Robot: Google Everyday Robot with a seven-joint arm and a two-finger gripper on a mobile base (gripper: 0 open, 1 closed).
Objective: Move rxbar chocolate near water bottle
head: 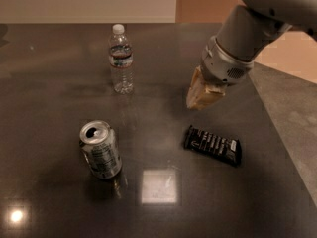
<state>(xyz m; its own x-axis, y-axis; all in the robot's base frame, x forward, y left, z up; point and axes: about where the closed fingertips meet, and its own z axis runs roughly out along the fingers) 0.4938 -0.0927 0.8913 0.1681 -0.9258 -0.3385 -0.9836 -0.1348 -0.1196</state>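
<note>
Camera view: gripper hovers above rxbar chocolate, not touching it.

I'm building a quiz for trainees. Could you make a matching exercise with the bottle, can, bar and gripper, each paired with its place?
Things:
1. bottle
2. can
3. bar
4. gripper

Places:
a. near left, upright
b. lying flat, right of centre
c. just beyond the bar, holding nothing
d. far back, upright

Pairs: 1-d, 2-a, 3-b, 4-c
</note>
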